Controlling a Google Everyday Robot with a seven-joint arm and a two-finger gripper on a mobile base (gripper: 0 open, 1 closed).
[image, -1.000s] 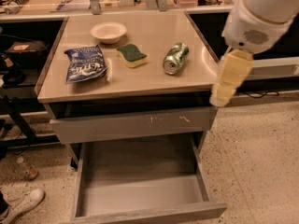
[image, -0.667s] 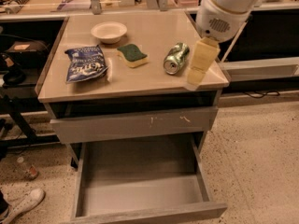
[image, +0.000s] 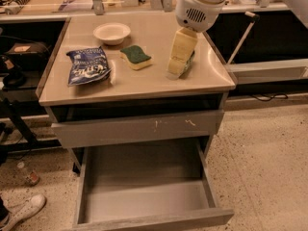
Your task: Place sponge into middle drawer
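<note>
The sponge [image: 135, 57], yellow with a dark green top face, lies flat on the tabletop near its middle. My gripper [image: 176, 70] hangs from the white arm [image: 202, 4] just right of the sponge, well above the tabletop and in front of the green can [image: 191, 61], which it mostly hides. It holds nothing that I can see. The middle drawer [image: 144, 196] is pulled out at the bottom of the cabinet, with a flat bare grey floor.
A white bowl [image: 111, 32] sits behind the sponge and a blue chip bag [image: 88, 65] lies to its left. The scratched drawer front [image: 139, 126] above the open drawer is shut. A counter [image: 269, 71] stands to the right, a shoe [image: 24, 210] on the floor at the left.
My gripper has swung left from beside the table's right edge to over the tabletop, in front of the can and close to the sponge. The objects have not moved.
</note>
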